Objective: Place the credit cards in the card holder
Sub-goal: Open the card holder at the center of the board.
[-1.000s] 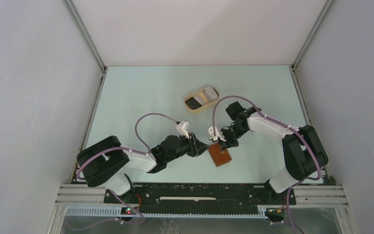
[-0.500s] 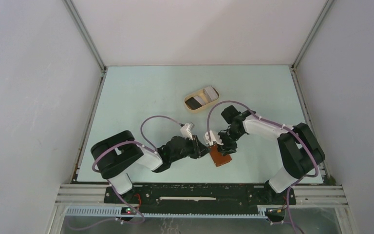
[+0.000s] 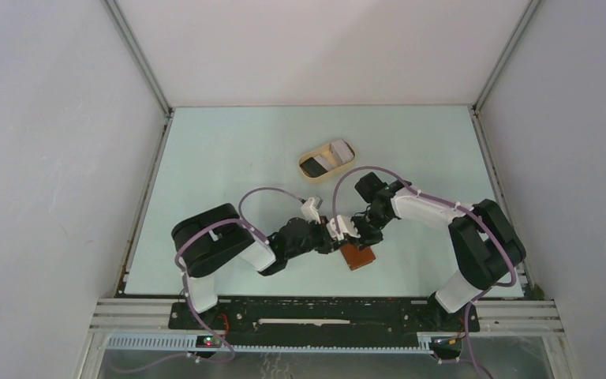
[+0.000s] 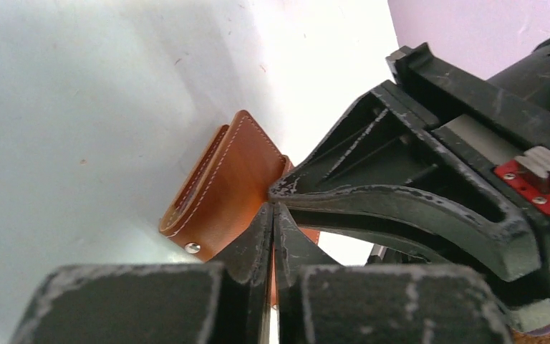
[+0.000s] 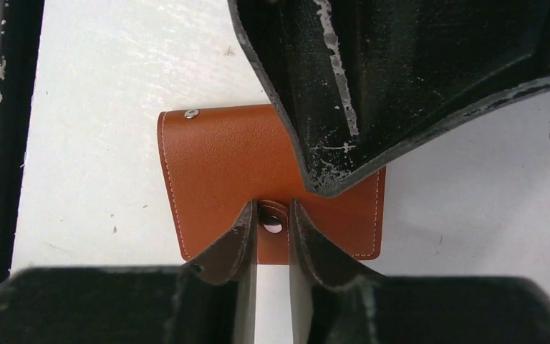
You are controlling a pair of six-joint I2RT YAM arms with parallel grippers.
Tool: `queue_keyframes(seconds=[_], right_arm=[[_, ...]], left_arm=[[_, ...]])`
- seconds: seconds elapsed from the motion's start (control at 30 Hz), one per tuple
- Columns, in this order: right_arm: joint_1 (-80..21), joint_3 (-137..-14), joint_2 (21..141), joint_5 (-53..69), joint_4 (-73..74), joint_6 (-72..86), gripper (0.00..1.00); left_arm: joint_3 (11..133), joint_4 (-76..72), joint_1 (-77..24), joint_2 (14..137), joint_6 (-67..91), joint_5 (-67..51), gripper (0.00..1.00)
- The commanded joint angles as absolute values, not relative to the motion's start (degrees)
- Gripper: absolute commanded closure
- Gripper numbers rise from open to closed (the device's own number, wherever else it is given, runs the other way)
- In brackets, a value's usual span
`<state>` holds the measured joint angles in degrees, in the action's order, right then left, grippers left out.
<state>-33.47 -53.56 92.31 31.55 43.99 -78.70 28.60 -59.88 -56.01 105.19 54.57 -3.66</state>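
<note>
Left tool (image 4: 271, 209) is sitting pinched together, tips right up against the brown card holder (image 5: 215, 165) on the counter (image 5: 100, 107); right tool (image 5: 272, 212) is pinching its snap tab (image 5: 273, 225).

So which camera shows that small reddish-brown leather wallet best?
The right wrist view: the small reddish-brown leather wallet fills the middle, seen face-on, stitching and snaps clear. The left wrist view shows it edge-on, folded. The top view shows only a small brown patch.
</note>
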Motion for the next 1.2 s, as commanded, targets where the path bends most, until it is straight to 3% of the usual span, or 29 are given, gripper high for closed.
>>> queue_keyframes(seconds=[0.0,0.43,0.8,1.0,1.17], right_arm=[[-34.4,-51.5,94.0,28.0,44.6,-81.8,0.81],[-33.9,-51.5,91.0,30.9,48.8,-87.3,1.00],[-27.8,-51.5,85.4,34.9,52.0,-90.9,1.00],[-24.1,-52.2,84.7,35.7,54.6,-91.9,0.99],[-22.0,-52.3,86.0,35.0,55.8,-91.9,0.88]], left_arm=[[29.3,-61.3,-55.9,106.2,56.5,-1.6,0.96],[31.8,-53.2,-54.5,109.0,57.7,-0.1,1.00],[32.6,-50.3,-54.5,108.9,57.0,1.9,1.00],[30.7,-58.2,-54.4,107.1,54.8,-1.2,0.97],[30.3,-59.8,-54.5,103.6,52.6,-4.3,0.92]])
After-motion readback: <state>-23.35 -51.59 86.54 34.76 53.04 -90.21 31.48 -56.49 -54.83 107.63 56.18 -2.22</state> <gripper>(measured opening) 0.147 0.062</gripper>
